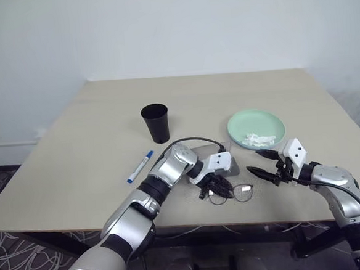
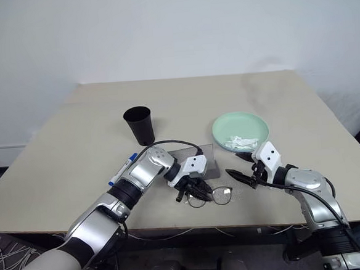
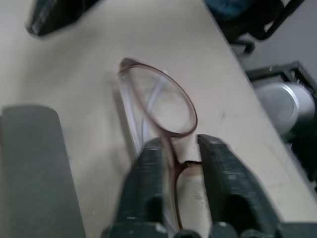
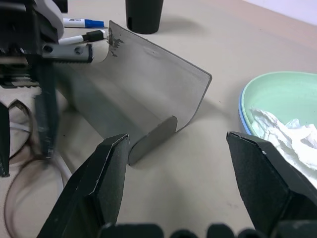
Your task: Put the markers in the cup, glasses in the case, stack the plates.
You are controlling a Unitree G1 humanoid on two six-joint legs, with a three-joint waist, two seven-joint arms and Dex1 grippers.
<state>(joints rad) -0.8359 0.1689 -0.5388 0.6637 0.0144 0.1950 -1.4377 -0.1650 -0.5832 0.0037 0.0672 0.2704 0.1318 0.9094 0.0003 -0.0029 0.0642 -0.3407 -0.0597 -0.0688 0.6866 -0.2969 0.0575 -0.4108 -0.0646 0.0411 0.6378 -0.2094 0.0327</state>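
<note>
At the desk's (image 1: 75, 136) near edge, the left gripper (image 3: 179, 163) pinches the bridge of the glasses (image 1: 230, 194), its black fingers (image 3: 148, 183) narrowed on either side of the thin wire frame. The glasses lie flat on the desk just in front of the open grey case (image 4: 148, 84), whose lid stands up beside them. The right gripper (image 4: 185, 173) hangs with its fingers spread wide and empty, near the case's right end. Toward the right edge, the mint green plate (image 1: 256, 126) sits on the light blue one (image 4: 241, 113) and carries a crumpled tissue (image 1: 254, 139). The black cup (image 1: 156, 123) stands mid-desk, a blue-capped marker (image 1: 140, 167) lying near it. The lift should go best slow and level, the frame held by the bridge, then lowered lenses-first into the case's tray while the right gripper steadies the case.
</note>
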